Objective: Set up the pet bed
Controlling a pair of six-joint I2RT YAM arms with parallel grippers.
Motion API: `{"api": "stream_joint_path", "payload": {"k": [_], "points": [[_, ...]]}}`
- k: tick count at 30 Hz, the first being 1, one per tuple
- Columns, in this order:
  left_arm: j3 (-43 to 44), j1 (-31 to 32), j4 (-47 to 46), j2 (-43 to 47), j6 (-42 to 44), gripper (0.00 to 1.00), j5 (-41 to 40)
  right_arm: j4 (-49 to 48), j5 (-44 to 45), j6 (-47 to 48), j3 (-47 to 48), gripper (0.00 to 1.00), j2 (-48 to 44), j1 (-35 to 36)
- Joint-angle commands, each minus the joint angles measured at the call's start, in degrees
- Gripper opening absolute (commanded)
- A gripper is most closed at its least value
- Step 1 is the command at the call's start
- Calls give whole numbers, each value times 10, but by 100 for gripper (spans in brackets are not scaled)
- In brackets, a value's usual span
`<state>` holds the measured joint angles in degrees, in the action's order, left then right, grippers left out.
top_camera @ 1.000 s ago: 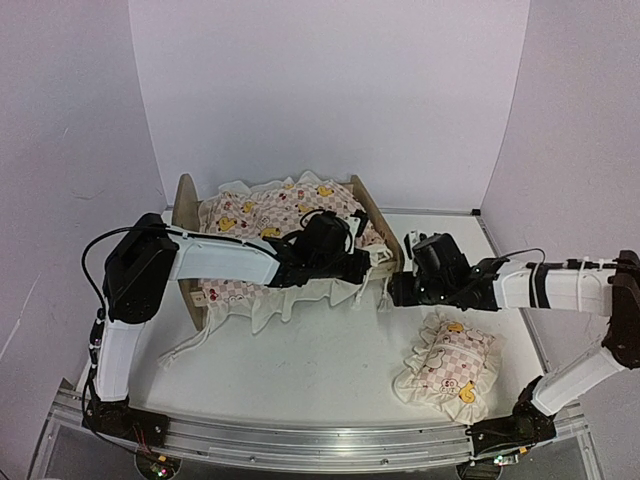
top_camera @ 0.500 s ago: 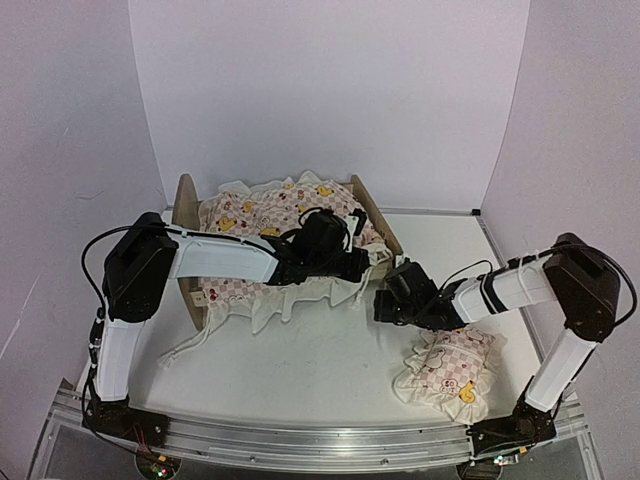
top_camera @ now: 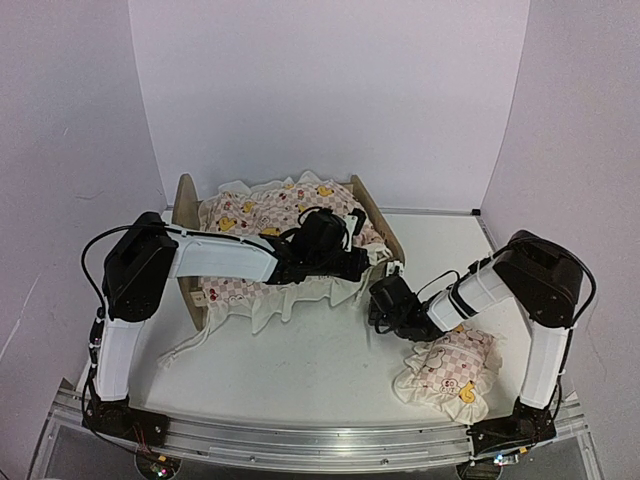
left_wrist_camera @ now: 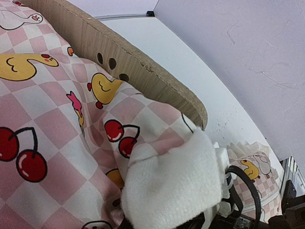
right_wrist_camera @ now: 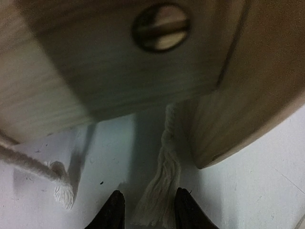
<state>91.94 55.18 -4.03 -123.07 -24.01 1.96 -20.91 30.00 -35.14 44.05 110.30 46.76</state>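
The pet bed [top_camera: 185,205] stands at the back left, a light-wood frame whose board with paw-print cutouts [left_wrist_camera: 143,71] faces right. A pink checked cartoon quilt [top_camera: 270,215] lies over it and hangs off the front. My left gripper [top_camera: 352,266] is shut on the quilt's corner; the fleecy white underside [left_wrist_camera: 176,186] folds over the jaws and hides them. My right gripper [top_camera: 376,303] is low at the bed's near right corner. In the right wrist view it [right_wrist_camera: 150,210] is open, with a tasselled cord [right_wrist_camera: 164,186] hanging between its dark fingertips [right_wrist_camera: 114,210] below the wood frame [right_wrist_camera: 119,81].
The frilled pillow [top_camera: 448,368] lies on the table at the front right, partly under my right forearm. A second cord [right_wrist_camera: 28,164] hangs to the left of the right gripper. Another cord trails onto the table at the front left [top_camera: 185,345]. White walls close in on three sides.
My right gripper has moved left and down to the bed's near right corner, and its jaws have narrowed. The left arm and the quilt have stayed in place.
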Motion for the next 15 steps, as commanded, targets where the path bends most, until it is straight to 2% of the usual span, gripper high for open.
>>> {"api": "stream_joint_path", "payload": {"k": [1, 2, 7, 9, 12, 15], "points": [[0, -8, 10, 30, 8, 0, -4, 20, -6, -25, -4, 9, -9, 6], [0, -9, 10, 30, 11, 0, -4, 30, -17, -25, -17, 0, -25, 8], [-4, -10, 13, 34, 21, 0, 0, 128, -170, -13, -73, 0, -136, 9], [-3, -11, 15, 35, 23, 0, 7, 136, -228, -17, -109, 0, -182, 9], [-7, -11, 18, 39, 29, 0, 15, 134, -259, -28, -160, 0, -259, 9], [-9, -12, 27, 41, 38, 0, 19, 148, -241, -20, -164, 0, -310, 8]]}}
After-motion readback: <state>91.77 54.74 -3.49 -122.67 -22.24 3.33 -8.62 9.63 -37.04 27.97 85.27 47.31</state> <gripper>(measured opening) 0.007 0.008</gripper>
